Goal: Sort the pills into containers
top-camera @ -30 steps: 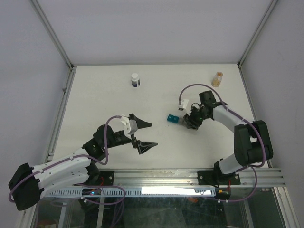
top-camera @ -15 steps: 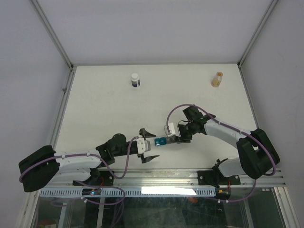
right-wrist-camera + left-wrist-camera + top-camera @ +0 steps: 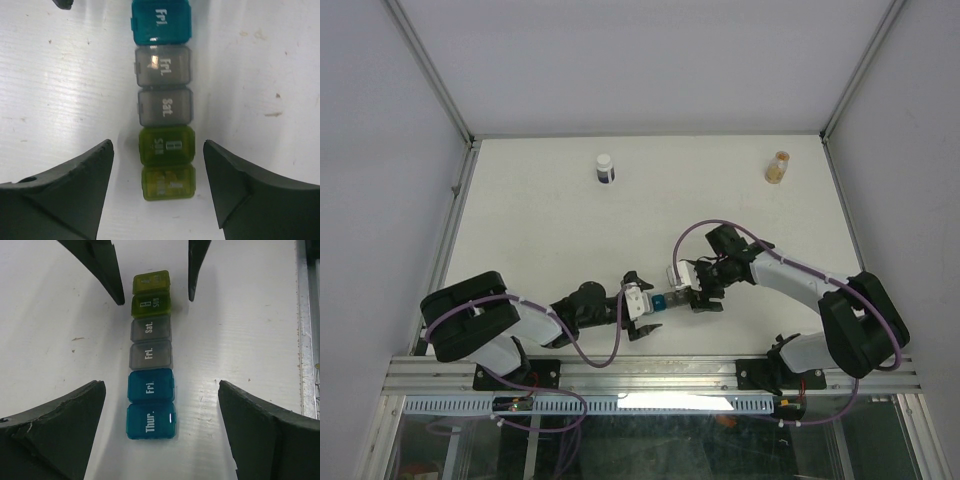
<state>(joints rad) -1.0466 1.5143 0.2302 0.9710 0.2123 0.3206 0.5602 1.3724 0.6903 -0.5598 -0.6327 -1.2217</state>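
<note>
I am bracketing the containers on the table near its front edge: my left gripper, spread wide, is flanking the blue end, my right gripper the yellow-green end (both open, holding nothing), the strip's long axis running between them.

1. We see a white table, its matt surface marked with a few faint scuffs.
2. Near its front edge lies the containers strip, flat on the surface with its lids shut. It runs from blue through grey to yellow-green.
3. At the far side, left of centre, a white-capped dark bottle stands upright.
4. Well apart from it, toward the far right corner, we see a small clear vial with orange contents.
</note>
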